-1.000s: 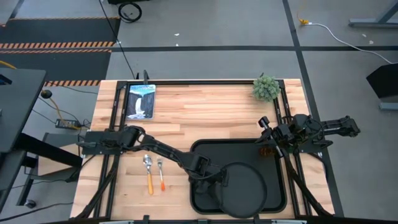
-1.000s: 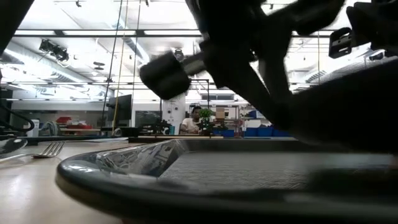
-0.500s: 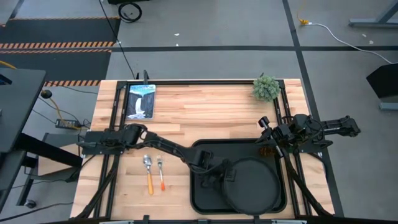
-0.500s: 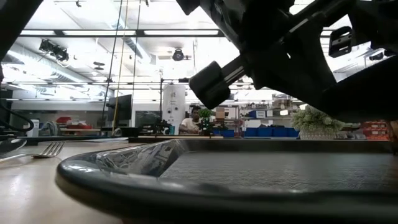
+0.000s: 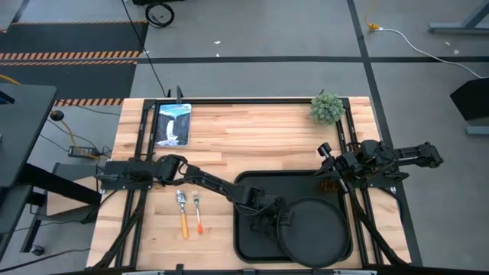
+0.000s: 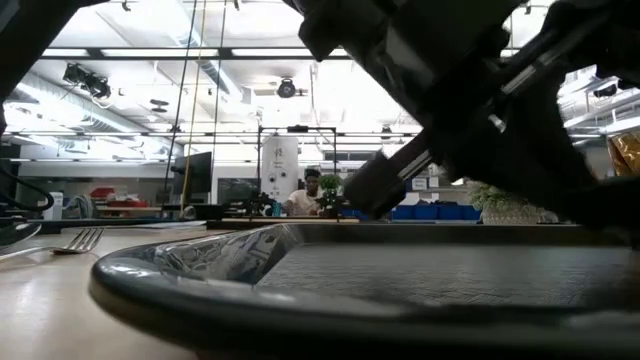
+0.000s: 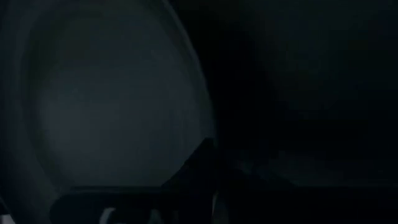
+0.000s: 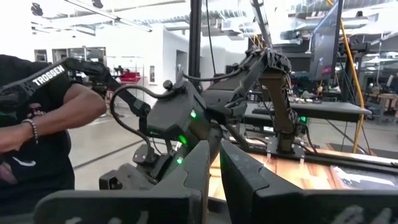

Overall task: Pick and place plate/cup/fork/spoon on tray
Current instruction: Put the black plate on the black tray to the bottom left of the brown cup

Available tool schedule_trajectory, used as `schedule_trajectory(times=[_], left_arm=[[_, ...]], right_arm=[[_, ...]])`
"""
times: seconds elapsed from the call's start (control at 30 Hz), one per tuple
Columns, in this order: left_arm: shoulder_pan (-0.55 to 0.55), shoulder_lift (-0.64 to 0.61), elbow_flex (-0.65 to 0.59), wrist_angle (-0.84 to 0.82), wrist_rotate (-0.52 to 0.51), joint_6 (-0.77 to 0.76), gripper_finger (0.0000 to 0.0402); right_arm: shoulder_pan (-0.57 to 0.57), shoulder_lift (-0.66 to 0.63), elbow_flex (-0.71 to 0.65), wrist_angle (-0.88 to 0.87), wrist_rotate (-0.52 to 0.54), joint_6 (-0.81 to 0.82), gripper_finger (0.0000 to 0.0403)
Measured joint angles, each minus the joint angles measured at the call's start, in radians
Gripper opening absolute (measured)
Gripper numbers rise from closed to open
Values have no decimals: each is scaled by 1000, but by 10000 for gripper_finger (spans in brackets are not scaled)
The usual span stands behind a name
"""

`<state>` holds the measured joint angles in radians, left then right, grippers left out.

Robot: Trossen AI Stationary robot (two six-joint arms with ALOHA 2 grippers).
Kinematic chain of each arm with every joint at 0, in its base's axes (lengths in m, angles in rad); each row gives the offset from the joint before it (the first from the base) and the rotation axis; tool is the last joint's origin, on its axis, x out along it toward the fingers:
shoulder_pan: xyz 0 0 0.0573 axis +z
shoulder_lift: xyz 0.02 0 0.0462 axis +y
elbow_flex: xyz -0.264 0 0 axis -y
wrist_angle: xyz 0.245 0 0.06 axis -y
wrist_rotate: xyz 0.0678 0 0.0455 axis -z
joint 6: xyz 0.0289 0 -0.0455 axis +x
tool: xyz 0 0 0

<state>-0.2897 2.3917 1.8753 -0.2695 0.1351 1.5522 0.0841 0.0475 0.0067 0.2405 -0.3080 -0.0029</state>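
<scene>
The round black plate [image 5: 315,229] is over the right half of the black tray [image 5: 248,187], and my left gripper [image 5: 273,218] is shut on it. The plate fills the left half of the left wrist view [image 7: 112,99]. The amber cup [image 5: 328,186] stands at the tray's far right corner and also shows in the low view [image 6: 625,150]. The spoon [image 5: 182,211] and the fork [image 5: 197,214] lie side by side on the table left of the tray. My right gripper [image 5: 327,162] is shut and empty, just beyond the cup, and shows in its own wrist view [image 8: 214,177]. My left gripper holds the plate by its rim [image 5: 283,221] on the side toward the table's left. The fingers come from the left, slanting down. In the left wrist view one finger [image 7: 199,171] lies at the rim's edge [image 7: 208,134]. Whether the plate rests on the tray, I cannot tell.
A small green plant [image 5: 327,108] stands at the table's far right. A picture card [image 5: 173,124] lies at the far left. The tray's raised rim [image 6: 200,290] fills the low view's foreground. A person's arm [image 8: 56,118] shows beyond the table.
My left gripper has carried the plate toward the table's right and a little toward its far edge. The plate stood over the tray's near rim and now sits within the tray's right half. In the low view the gripper has gone right and lower.
</scene>
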Motion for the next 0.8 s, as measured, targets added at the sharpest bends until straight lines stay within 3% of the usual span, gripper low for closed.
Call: schedule_trajectory(times=[0.57, 0.8], left_arm=[[2, 8, 198, -34, 93, -141, 14], [7, 170, 442, -86, 87, -203, 14]], right_arm=[[0, 2, 0, 13, 0, 0, 45], [0, 3, 0, 16, 0, 0, 45]])
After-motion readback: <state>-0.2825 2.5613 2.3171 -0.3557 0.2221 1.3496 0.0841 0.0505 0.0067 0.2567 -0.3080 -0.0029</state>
